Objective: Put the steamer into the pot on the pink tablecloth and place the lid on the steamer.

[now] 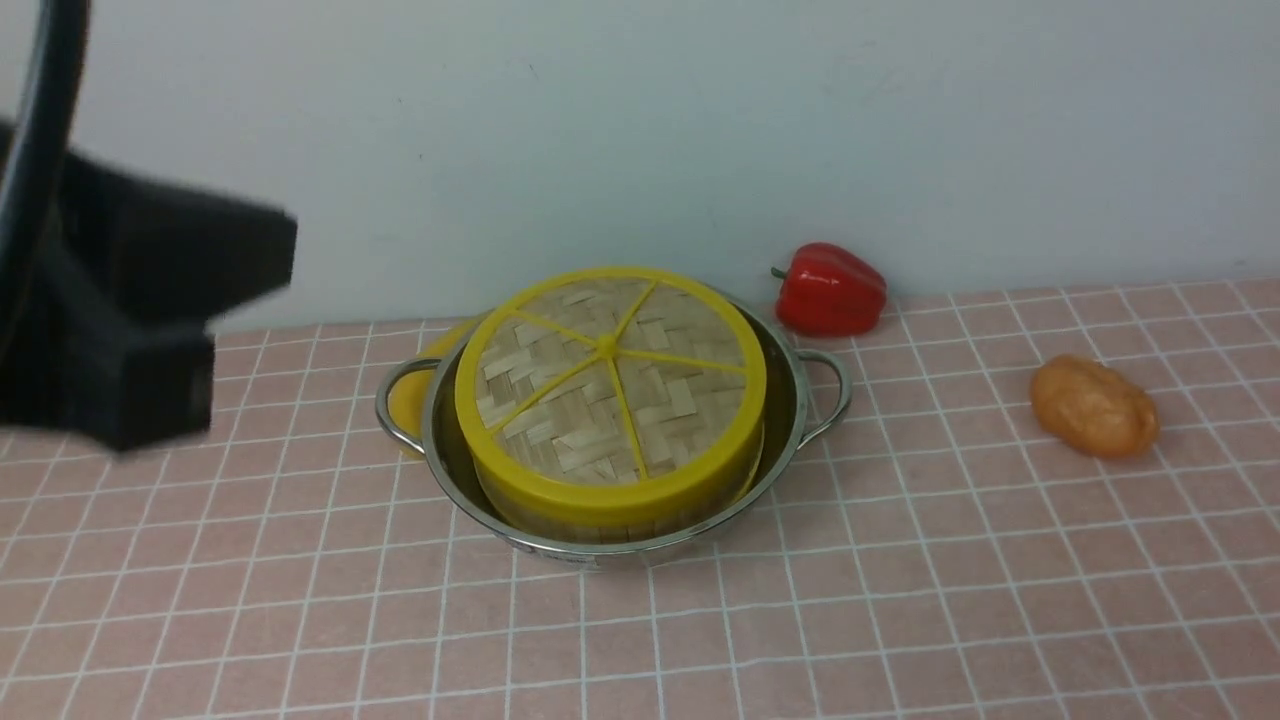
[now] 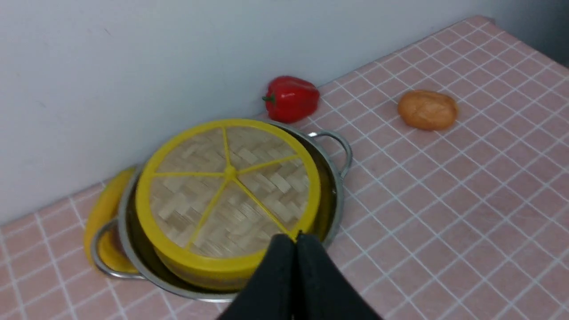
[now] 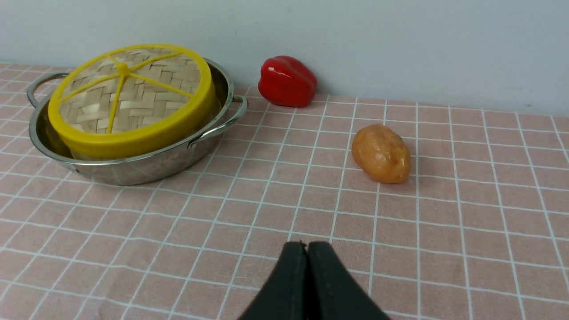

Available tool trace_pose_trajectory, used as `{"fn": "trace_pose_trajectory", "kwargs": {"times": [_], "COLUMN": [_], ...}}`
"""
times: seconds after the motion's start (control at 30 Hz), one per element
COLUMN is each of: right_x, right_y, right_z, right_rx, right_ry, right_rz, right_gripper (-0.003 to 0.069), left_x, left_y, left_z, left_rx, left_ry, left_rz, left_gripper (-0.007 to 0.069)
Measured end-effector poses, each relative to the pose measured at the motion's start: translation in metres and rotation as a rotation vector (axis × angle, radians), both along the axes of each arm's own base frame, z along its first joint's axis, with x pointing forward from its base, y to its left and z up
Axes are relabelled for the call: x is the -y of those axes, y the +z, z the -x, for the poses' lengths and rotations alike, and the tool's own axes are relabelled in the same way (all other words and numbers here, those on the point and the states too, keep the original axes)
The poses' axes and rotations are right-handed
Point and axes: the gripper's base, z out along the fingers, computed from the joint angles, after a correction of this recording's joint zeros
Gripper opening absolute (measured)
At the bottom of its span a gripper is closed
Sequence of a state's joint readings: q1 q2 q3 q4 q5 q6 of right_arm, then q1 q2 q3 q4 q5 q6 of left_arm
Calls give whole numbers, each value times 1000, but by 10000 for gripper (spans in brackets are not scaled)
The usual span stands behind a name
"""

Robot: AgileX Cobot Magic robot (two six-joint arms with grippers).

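The lid (image 1: pixel 610 375) sits on the steamer (image 1: pixel 600 532) inside the pot (image 1: pixel 783 425) on the pink tablecloth (image 1: pixel 900 600). My left claw (image 2: pixel 295 236) and my right claw (image 3: pixel 306 245) are both pinched closed, holding nothing

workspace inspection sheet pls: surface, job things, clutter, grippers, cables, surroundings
surface: pink tablecloth, white grid, lying flat
job's things: steamer sits inside the pot; lid is on the steamer
clutter: red pepper against the wall; orange-brown lump out on the cloth; yellow item partly hidden behind the pot
grippers: left gripper fingers shut, holding nothing, near the pot; right gripper fingers shut, holding nothing, over bare cloth
cables: one dark cable by the left arm
surroundings: pale wall behind the cloth
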State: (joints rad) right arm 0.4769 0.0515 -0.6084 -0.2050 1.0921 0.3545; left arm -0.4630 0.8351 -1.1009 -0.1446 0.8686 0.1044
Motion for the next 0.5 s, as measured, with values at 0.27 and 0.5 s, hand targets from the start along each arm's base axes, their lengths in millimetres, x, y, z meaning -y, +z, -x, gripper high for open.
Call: {"fn": "trace_pose_trajectory", "kwargs": {"times": [0.27,0.5], "right_x": [0,0], "right_y": [0,0], "right_z": [0,0], "right_rx": [-1,-1], "right_ry": [1,1], "right_rz": [-1,-1], "right_gripper": [38,67], "left_x": [-23,-42], "left_y": [-75,-94], "left_z": [62,92], "left_rx": [-68,-17], "left_ry": [-27,-15], "left_rz": [88,38], "left_gripper": [-22,-16]}}
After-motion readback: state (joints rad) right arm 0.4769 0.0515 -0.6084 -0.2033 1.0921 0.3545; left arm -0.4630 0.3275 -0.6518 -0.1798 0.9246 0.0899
